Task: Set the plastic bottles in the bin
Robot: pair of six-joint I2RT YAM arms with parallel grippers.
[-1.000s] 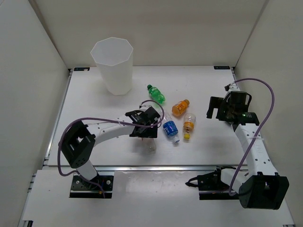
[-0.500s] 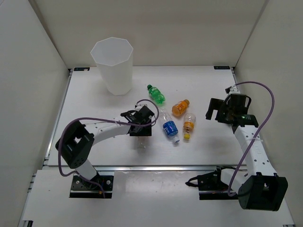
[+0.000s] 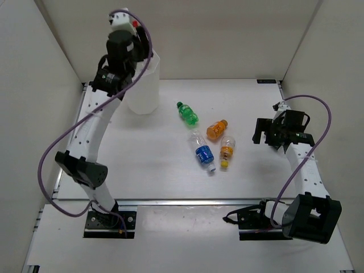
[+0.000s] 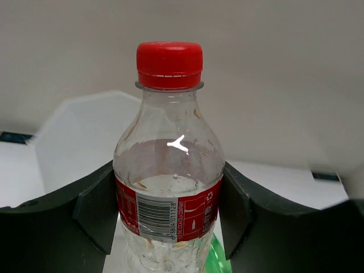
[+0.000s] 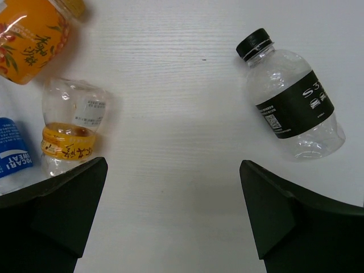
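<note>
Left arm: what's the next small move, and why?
Probably open the left gripper to drop the bottle. It grips the red-capped bottle upright, high up and seemingly above the bin, whose rim shows just behind it.

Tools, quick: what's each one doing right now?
Left tool: closed on the red-capped bottle.
Right tool: open, holding nothing.

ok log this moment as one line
left gripper: shut on red-cap bottle, high by bin | right gripper: open, empty | on table: green bottle, orange bottle, blue-label bottle, yellow-label bottle, black-label bottle
</note>
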